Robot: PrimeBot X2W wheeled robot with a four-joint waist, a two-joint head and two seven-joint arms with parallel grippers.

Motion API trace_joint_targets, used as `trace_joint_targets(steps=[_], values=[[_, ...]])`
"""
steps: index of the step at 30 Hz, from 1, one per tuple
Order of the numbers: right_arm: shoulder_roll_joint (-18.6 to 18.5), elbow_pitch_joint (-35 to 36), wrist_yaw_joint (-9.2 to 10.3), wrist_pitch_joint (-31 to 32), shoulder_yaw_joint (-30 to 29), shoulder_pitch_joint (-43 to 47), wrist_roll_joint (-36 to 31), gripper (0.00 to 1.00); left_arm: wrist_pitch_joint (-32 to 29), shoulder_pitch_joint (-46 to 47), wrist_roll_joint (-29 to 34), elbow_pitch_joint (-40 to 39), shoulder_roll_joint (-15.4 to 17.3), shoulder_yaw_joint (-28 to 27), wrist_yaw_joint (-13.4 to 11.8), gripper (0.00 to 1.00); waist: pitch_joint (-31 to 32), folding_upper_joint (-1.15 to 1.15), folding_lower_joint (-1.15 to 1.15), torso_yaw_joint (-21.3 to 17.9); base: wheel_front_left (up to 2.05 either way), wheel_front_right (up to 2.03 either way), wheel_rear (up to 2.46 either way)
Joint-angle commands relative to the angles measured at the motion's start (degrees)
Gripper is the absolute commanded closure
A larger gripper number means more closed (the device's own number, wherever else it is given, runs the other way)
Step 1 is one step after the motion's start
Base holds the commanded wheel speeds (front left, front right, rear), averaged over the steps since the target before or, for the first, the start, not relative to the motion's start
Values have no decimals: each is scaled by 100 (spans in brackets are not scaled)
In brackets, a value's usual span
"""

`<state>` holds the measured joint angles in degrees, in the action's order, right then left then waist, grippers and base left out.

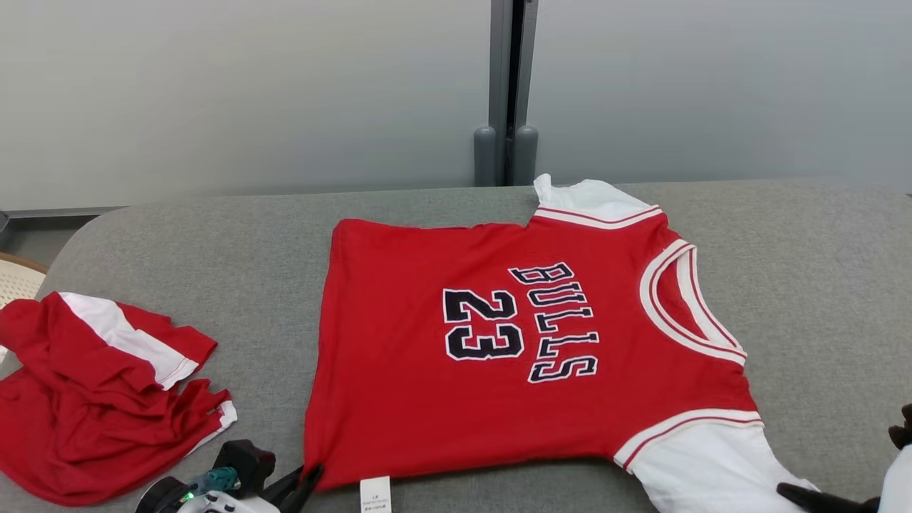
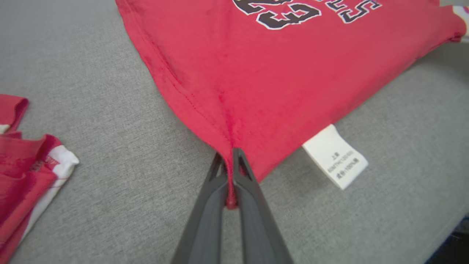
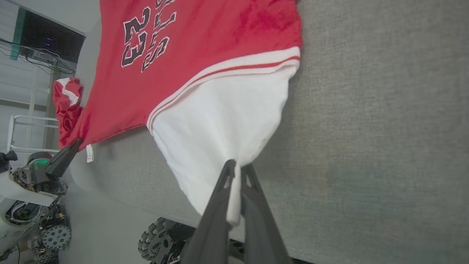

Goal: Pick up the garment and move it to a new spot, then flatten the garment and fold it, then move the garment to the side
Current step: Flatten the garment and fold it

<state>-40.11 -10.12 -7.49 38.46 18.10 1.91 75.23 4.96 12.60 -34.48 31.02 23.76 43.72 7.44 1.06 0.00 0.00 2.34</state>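
Grey padded surface [image 1: 178,242] stretches wide under soft, even light. Behind it, pale frosted wall panels [image 1: 214,92], split by a grey post [image 1: 507,85].

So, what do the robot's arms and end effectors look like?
The left end effector and right end effector each have two long, dark grey fingers narrowing to tips with triangular cut-outs. The left wrist is black and white, with a teal part and a green light. The right forearm is white.

We log the garment [image 1: 427,399] as soft matt red knit cloth with white sleeves and ribbed trim. Care label [image 2: 335,157]: smooth white fabric. Desk [image 1: 214,242]: coarse grey woven cloth. Left end effector [image 2: 228,156] and right end effector [image 3: 238,167]: matt dark plastic.
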Motion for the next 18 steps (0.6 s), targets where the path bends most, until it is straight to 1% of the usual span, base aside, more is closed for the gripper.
trace_joint_targets(steps=[1,5,9,14,18], values=[[-66,78,0,167,-64,145,83,100,-130,-96,-53,-179,171,31,2,100,-7,0,0,18,0,0,0],[-251,380,1,631,-224,436,138,100,-647,-282,-108,-967,626,245,0,100,-54,0,0,36,0,0,0],[-277,564,1,803,-492,553,56,100,-1024,-367,-102,-1632,924,263,-133,100,-106,0,0,64,0,0,0],[-160,666,0,991,-824,284,-197,100,-1261,-247,-115,-2155,1077,187,-310,100,-154,0,0,63,0,0,0],[47,611,0,1176,-1074,-44,-445,100,-1419,-75,-99,-2430,1113,133,-402,100,-183,0,0,56,0,0,0]])
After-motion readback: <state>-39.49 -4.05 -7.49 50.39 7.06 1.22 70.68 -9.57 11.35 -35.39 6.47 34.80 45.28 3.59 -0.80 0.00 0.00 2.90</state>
